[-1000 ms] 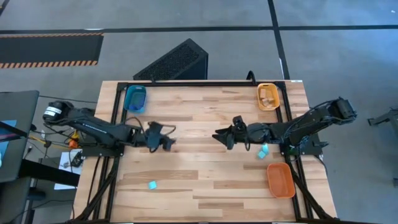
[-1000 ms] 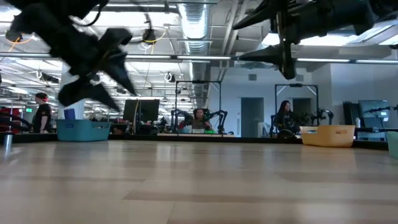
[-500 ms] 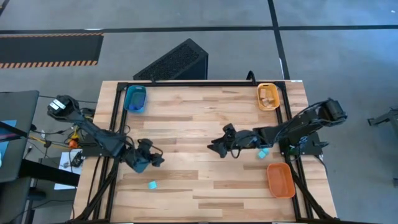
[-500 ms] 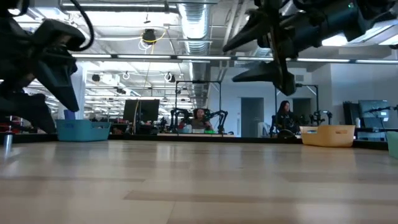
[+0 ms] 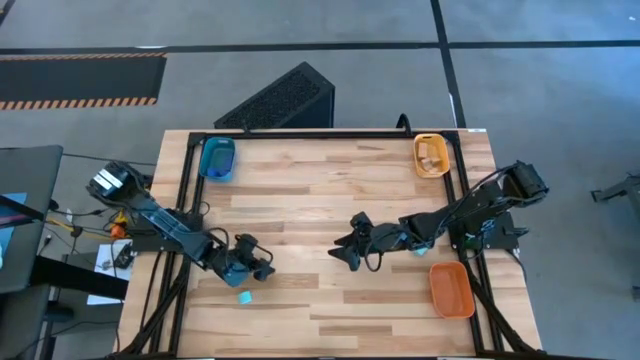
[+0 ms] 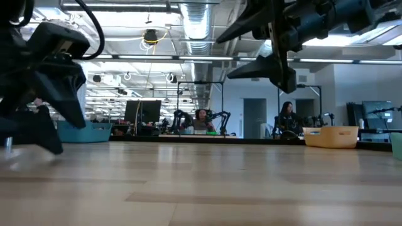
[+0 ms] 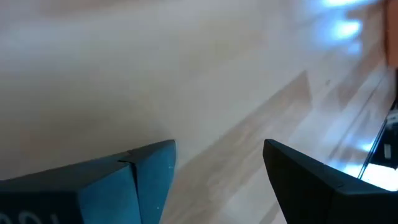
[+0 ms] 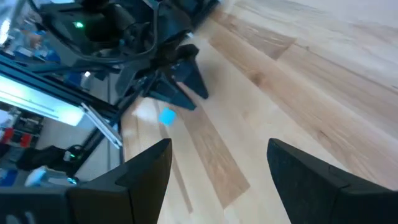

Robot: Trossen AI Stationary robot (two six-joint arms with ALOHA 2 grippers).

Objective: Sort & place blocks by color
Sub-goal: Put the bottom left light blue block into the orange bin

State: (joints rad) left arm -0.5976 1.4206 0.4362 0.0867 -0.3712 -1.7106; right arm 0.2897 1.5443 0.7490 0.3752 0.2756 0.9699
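A light cyan cube (image 5: 244, 296) lies on the wood near the table's near-left part; it also shows in the right wrist view as a cyan cube (image 8: 166, 116). My left gripper (image 5: 260, 270) hangs open just to the far side of it, low over the boards (image 6: 59, 122), with only bare wood between its fingers (image 7: 217, 149). My right gripper (image 5: 345, 252) is open in mid-table, raised above the surface (image 6: 225, 58), pointing toward the left arm (image 8: 217, 149). Pale tan pieces (image 5: 432, 152) lie in the yellow-orange tray. Dark blue pieces show in the blue tray.
The blue tray (image 5: 217, 158) sits at the far-left corner, the yellow-orange tray (image 5: 431, 168) at the far-right, and the orange tray (image 5: 450, 288) by the near-right edge. A black frame rims the table. People sit at desks in the room beyond.
My left gripper has swung toward the table's near edge and come down close to the boards, ending beside the cyan cube. My right gripper has moved toward the near edge and a little to the left, staying raised. Both stay open.
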